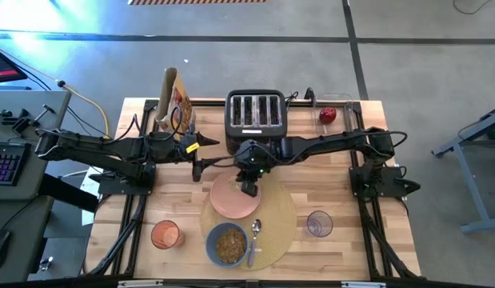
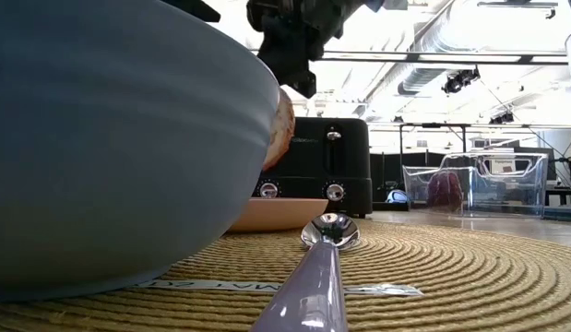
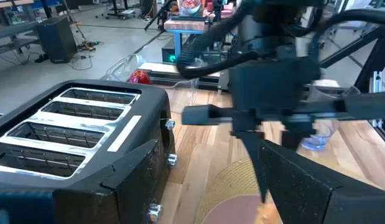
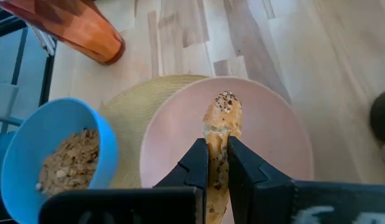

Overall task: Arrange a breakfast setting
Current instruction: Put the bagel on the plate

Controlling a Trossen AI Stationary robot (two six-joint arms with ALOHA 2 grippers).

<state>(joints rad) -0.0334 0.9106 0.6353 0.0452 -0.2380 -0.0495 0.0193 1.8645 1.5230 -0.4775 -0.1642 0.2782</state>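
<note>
Presently, breakfast setting, status by item.

- Round tan placemat (image 1: 281, 226): in place at the tabletop's (image 1: 191, 204) 6 o'clock edge.
- Pink plate (image 1: 229, 203): set at the placemat's 10 o'clock, partly off its rim.
- Blue bowl (image 1: 227, 245): on the placemat at 7 o'clock, filled with brown cereal.
- Small metal spoon (image 1: 254, 237): just beside the bowl, at its 3 o'clock.
- Orange cup (image 1: 165, 234): on bare wood at the bowl's 9 o'clock.
- Clear purplish glass (image 1: 318, 223): at the placemat's 3 o'clock, just off it.
- Bagel (image 4: 221, 127): gripped edge-on by the right gripper (image 4: 218, 163), fingers closed on it, directly over the plate; judged the step in hand, not yet released.
- Red apple (image 1: 328, 115): in a clear container (image 1: 338, 110) at the tabletop's 1 o'clock corner; judged the main item left.
- Left gripper (image 1: 201, 146): waiting by the black toaster (image 1: 255, 114), at its 8 o'clock; fingers part open.

Obscured: whether the bagel touches the plate; the low view is mostly blocked by the bowl's wall.
</note>
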